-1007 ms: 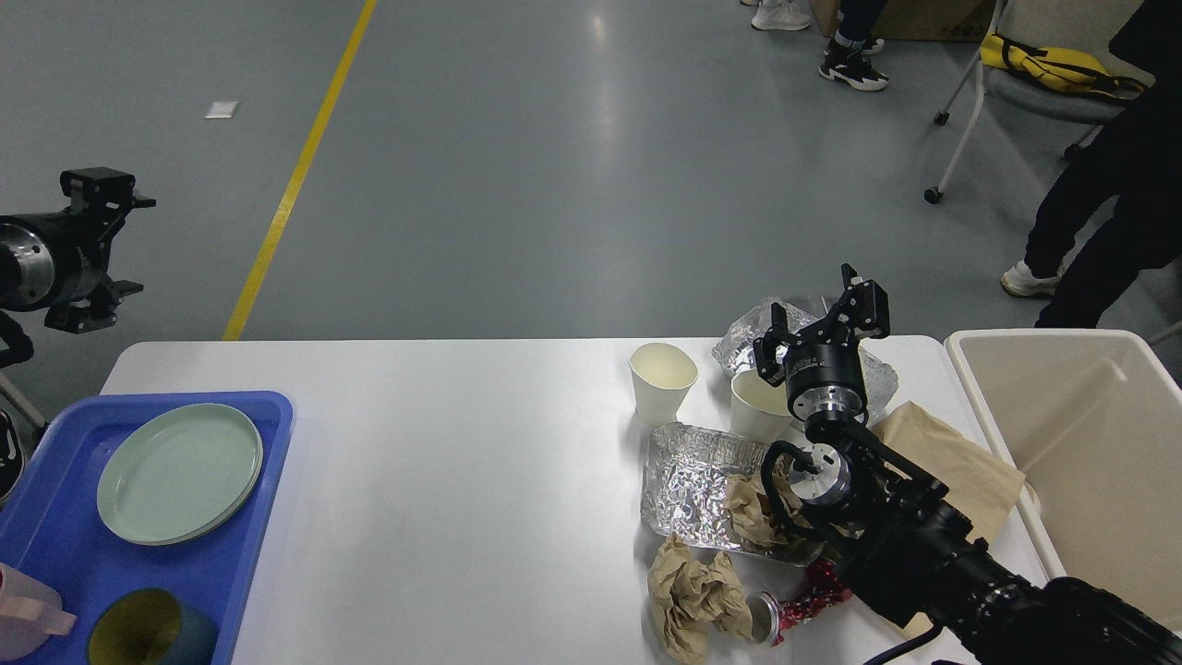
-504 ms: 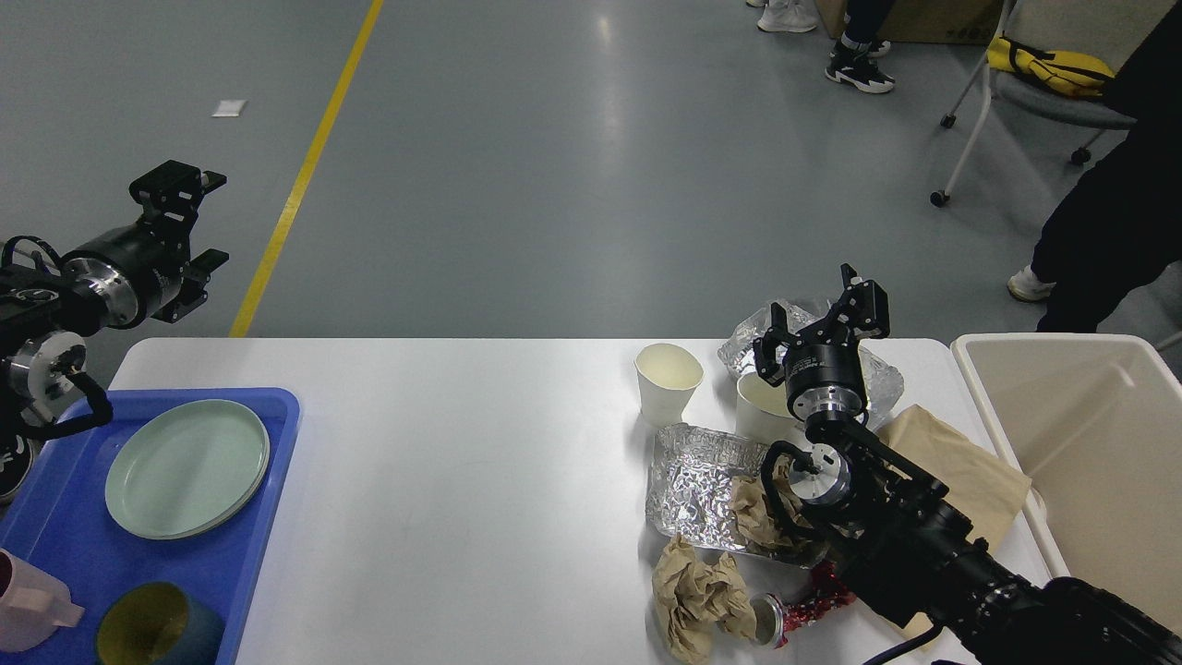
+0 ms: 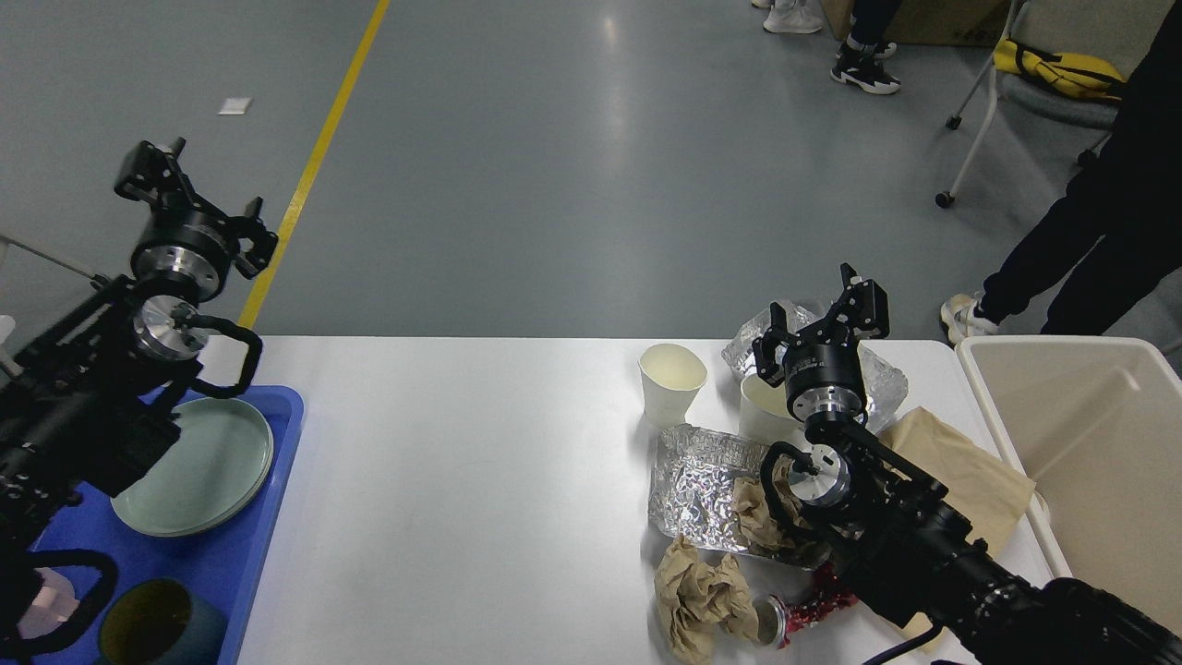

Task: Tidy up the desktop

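Observation:
The white desktop (image 3: pixel 462 462) carries litter on its right side: two paper cups (image 3: pixel 672 380) (image 3: pixel 763 409), a foil tray (image 3: pixel 699 480) with crumpled brown paper in it, crumpled foil (image 3: pixel 882 380), a brown paper wad (image 3: pixel 697 600), a crushed red can (image 3: pixel 796 610) and a flat brown paper bag (image 3: pixel 965 466). My right gripper (image 3: pixel 818 320) is open and empty, hovering above the second cup and the crumpled foil. My left gripper (image 3: pixel 199 196) is open and empty, raised beyond the table's far left corner.
A blue tray (image 3: pixel 249 573) at the left holds a green plate (image 3: pixel 208 466), a dark cup with a yellow inside (image 3: pixel 148 628) and a pink item (image 3: pixel 42 614). A beige bin (image 3: pixel 1090 443) stands right of the table. People and a chair stand beyond.
My left arm has swung right and toward the table, so its gripper now stands above the tray's far corner. My right arm has not moved. The view has shifted slightly.

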